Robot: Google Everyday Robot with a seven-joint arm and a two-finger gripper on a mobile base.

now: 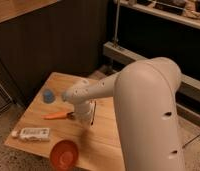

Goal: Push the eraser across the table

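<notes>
My gripper (83,119) hangs down from the white wrist over the middle of the wooden table (108,145), its tip low at the tabletop, and it is partly open. A thin dark elongated strip, apparently the eraser (93,113), runs down the gripper's right side. The wrist partly hides it. An orange carrot (58,115) lies just left of the gripper, with its near end at the tip.
A blue cup (48,95) stands at the table's far left. A white tube (34,133) lies near the front left edge and an orange bowl (64,153) sits at the front edge. My bulky white arm (148,115) covers the table's right side. Dark shelving stands behind.
</notes>
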